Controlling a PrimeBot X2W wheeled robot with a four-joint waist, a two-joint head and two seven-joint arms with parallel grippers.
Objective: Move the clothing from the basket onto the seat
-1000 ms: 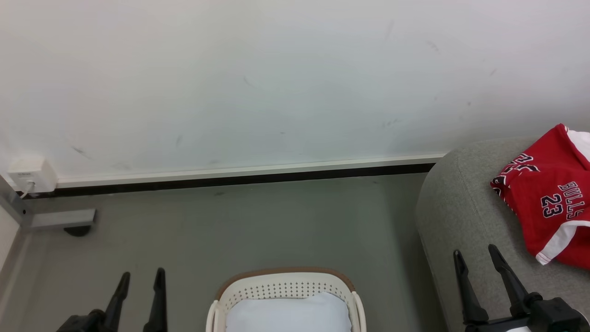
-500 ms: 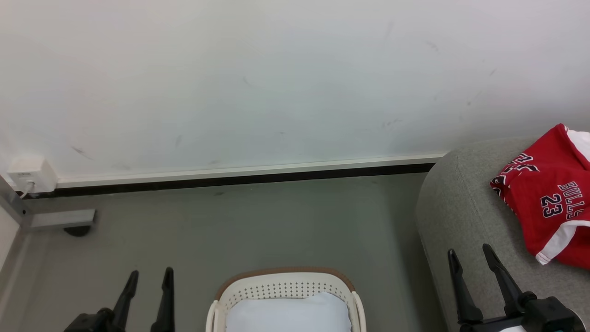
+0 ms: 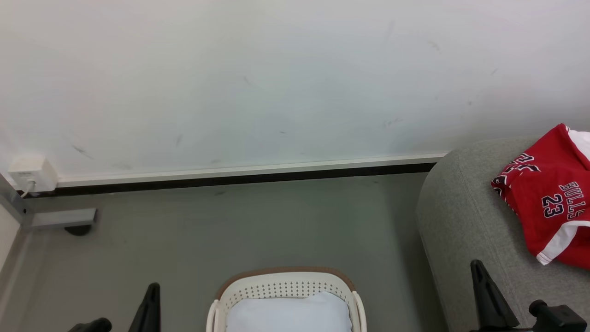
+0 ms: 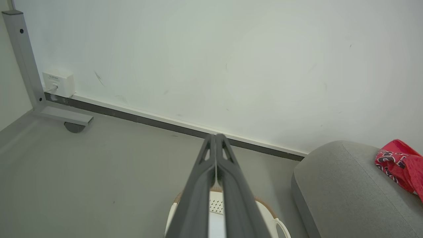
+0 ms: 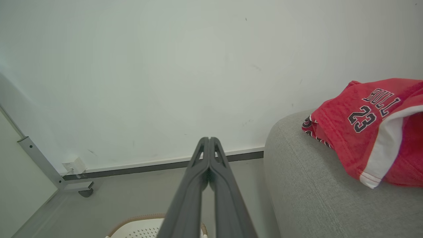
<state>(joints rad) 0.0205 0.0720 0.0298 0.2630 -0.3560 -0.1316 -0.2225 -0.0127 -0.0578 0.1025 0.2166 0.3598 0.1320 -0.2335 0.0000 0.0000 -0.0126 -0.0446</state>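
Basket [image 3: 286,287] cut off below; clothing [image 3: 548,203] cropped right.

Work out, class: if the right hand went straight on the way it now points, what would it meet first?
Probably the white wall, low down: the right hand points there across the floor. The sofa lies to its right and the basket below, both off that line, though depth is unclear.

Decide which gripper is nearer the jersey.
Right. The right gripper is over the sofa, just below-left of the jersey in the head view; the left gripper is far off, beyond the basket.
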